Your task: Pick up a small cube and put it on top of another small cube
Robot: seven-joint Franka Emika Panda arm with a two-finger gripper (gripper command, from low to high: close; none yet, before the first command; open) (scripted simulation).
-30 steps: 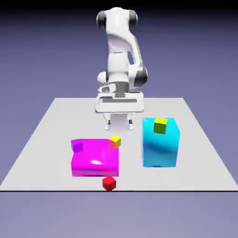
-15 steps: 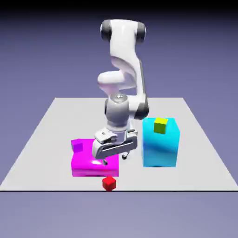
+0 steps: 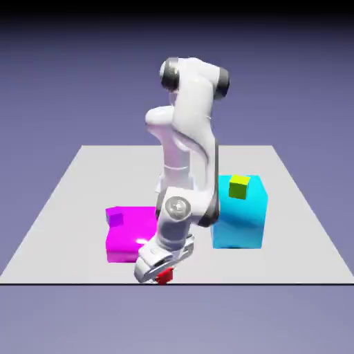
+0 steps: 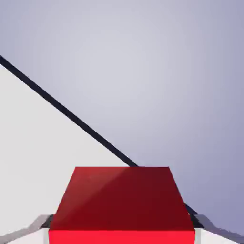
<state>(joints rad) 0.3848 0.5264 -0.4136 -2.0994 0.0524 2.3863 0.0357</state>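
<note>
The tiny red cube [image 3: 164,278] sits at the table's near edge, mostly covered by my gripper [image 3: 161,275], which has come down on it. In the hand view the red cube [image 4: 122,202] fills the space between my two fingertips [image 4: 42,224], which press against its sides, so the gripper is shut on it. The tiny purple cube [image 3: 115,218] rests on the back left corner of the big magenta block [image 3: 128,238], up and to the exterior view's left of my hand.
A big cyan block [image 3: 238,214] stands to the exterior view's right of my arm, with a small yellow-green cube [image 3: 239,187] on top. The table's near edge [image 4: 71,116] runs right beside the red cube.
My arm swung forward and down over the magenta block to the table's near edge. The gripper went from open to shut on the red cube. The small yellow cube is now hidden behind the arm.
</note>
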